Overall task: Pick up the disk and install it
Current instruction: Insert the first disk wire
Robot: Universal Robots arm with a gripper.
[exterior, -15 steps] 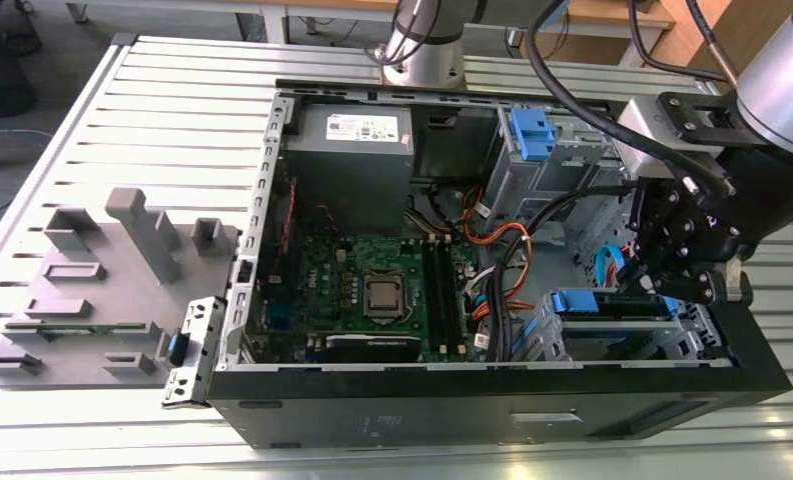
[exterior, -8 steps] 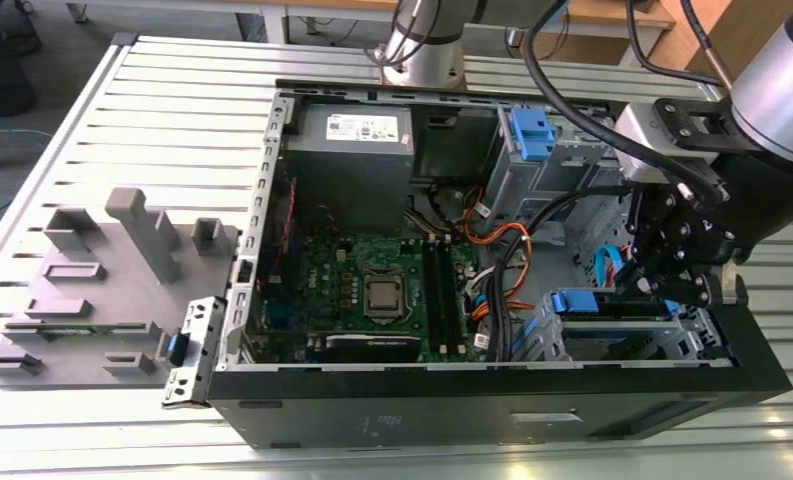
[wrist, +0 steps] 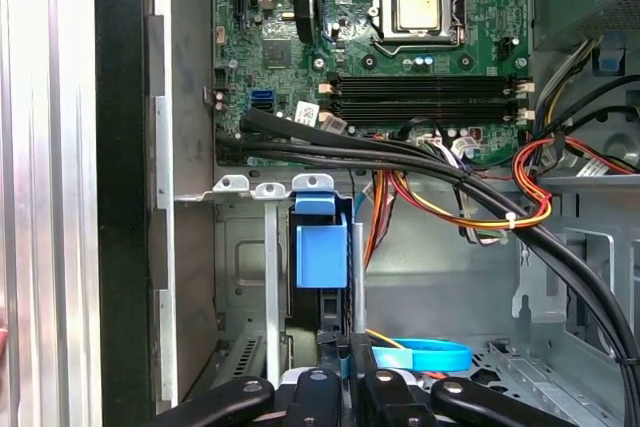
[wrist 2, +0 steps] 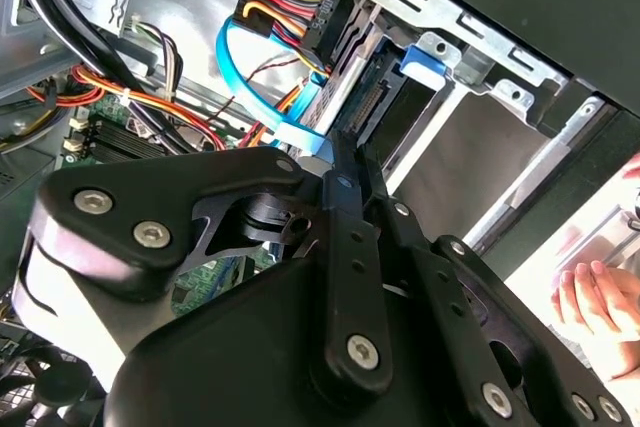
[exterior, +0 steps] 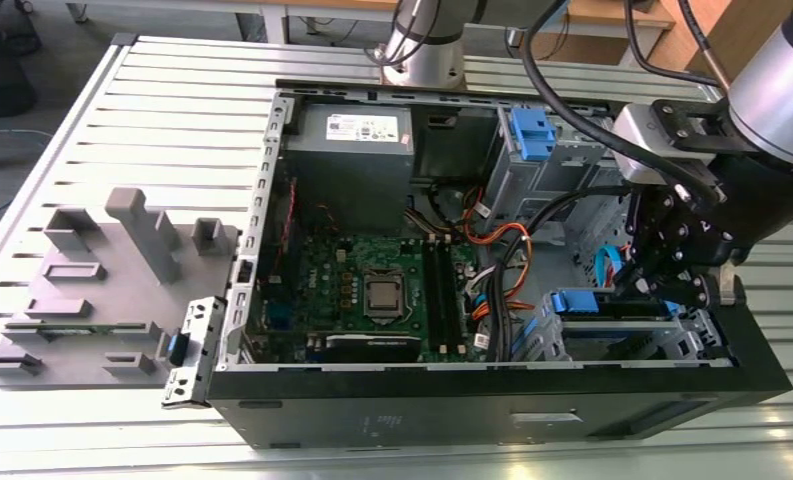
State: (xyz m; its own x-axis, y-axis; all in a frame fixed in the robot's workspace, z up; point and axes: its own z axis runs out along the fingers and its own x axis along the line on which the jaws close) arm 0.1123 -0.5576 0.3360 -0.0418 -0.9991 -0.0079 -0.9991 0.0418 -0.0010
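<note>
one gripper (exterior: pixel 683 285) low at drive cage (exterior: pixel 623 330), jaws pressed together. disk (wrist: pixel 322 252) partly seated; could jam against blue cable (wrist: pixel 425 355) nearby.

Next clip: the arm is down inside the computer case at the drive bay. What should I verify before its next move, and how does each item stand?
1. Disk in the drive bay: ok, its blue end sits in the slot.
2. Disk pushed fully home: cannot tell.
3. End effector lined up with the disk: ok, it sits straight in front of the disk's end.
4. Blue flat cable clear of the end effector: not ok, it lies right beside it.
5. Person's hand away from the work area: not ok, it is close by, just outside the case.
</note>
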